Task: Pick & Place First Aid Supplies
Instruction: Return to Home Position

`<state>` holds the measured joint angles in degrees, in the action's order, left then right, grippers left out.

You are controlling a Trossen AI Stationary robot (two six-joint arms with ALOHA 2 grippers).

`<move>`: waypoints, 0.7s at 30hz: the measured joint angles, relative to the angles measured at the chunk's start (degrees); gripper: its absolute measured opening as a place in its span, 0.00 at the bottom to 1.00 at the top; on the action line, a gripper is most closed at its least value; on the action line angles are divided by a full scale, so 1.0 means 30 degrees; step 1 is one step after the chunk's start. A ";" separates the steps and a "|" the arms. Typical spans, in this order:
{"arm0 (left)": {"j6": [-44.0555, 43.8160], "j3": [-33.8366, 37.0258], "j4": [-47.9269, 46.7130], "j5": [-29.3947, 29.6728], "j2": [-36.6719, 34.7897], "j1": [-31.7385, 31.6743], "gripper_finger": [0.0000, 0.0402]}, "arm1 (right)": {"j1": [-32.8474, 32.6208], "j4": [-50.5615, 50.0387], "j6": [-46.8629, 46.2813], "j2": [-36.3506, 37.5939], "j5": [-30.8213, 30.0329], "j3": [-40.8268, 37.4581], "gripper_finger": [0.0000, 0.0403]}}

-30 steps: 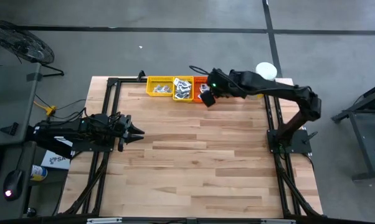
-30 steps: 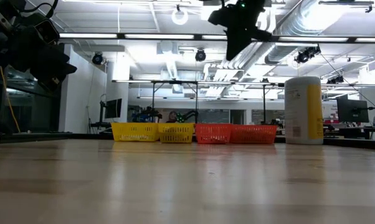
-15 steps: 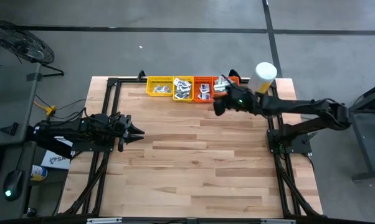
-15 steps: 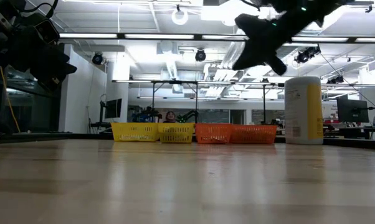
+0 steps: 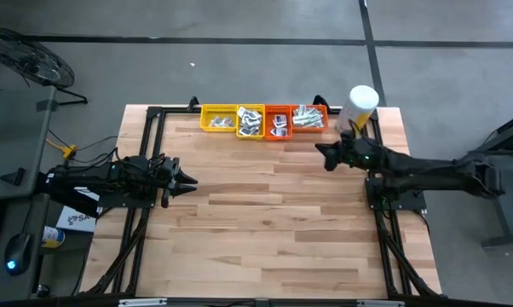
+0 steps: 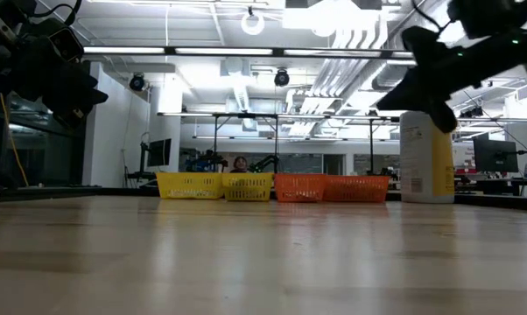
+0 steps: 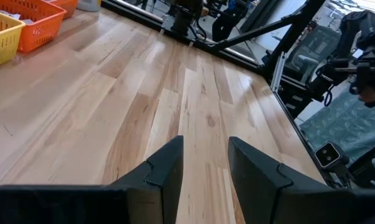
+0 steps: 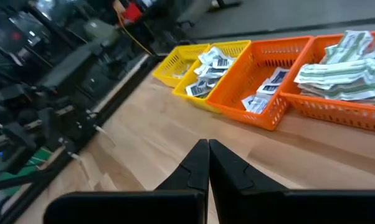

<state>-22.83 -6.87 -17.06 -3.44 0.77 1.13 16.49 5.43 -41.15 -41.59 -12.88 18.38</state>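
The left gripper (image 5: pixel 188 181) hovered at the left edge of the table (image 5: pixel 265 230), jaws apart and empty, with the first aid supplies (image 5: pixel 250 122) well ahead of them and off to one side. The supplies lay in four bins in a row at the far edge: a first yellow bin (image 8: pixel 175 65), a second yellow bin (image 8: pixel 232 45), then a first orange bin (image 8: pixel 237 78) and a second orange bin (image 8: pixel 337 107). Small white squares (image 8: pixel 209 62) and green-and-white strips (image 8: pixel 340 68) were heaped too thick to count. The right gripper (image 8: pixel 208 146) hung with jaws pressed together and empty. The bins sat ahead of its tips and apart, with bare wood between. One white-and-yellow canister (image 5: pixel 361 104) stood near, behind those jaws.
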 joint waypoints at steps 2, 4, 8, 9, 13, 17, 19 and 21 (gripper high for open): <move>0.0000 0.0000 0.0001 0.0000 -0.0006 0.0004 0.32 | 0.0000 0.0000 0.0025 0.1399 0.0000 -0.0766 0.00; 0.0000 0.0000 -0.0006 0.0000 0.0001 0.0007 0.32 | 0.0000 0.0022 0.0166 0.2793 -0.0014 -0.1499 0.00; 0.0000 0.0000 -0.0002 0.0000 -0.0002 0.0006 0.32 | -0.0024 0.0049 0.0316 0.5370 -0.0055 -0.2841 0.00; 0.0000 0.0000 -0.0002 0.0000 -0.0006 0.0007 0.32 | -0.0066 0.0117 0.0333 0.5944 -0.0051 -0.3153 0.00; 0.0000 0.0000 -0.0006 0.0000 -0.0006 0.0007 0.32 | -0.0433 0.0199 0.0694 0.7958 0.0000 -0.4262 0.00; 0.0000 0.0000 0.0000 0.0000 -0.0003 0.0003 0.32 | -0.0972 0.0289 0.0874 0.9455 0.0007 -0.5178 0.00; 0.0000 0.0000 -0.0006 0.0000 -0.0006 0.0000 0.32 | -0.1253 0.0527 0.0993 1.0026 0.0074 -0.5421 0.00; 0.0000 0.0000 -0.0001 0.0000 -0.0001 0.0007 0.32 | -0.1609 0.0944 0.1375 1.0470 0.0242 -0.5622 0.00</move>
<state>-22.83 -6.87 -17.07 -3.44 0.77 1.15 11.67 8.26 -37.02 -10.18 -12.16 1.51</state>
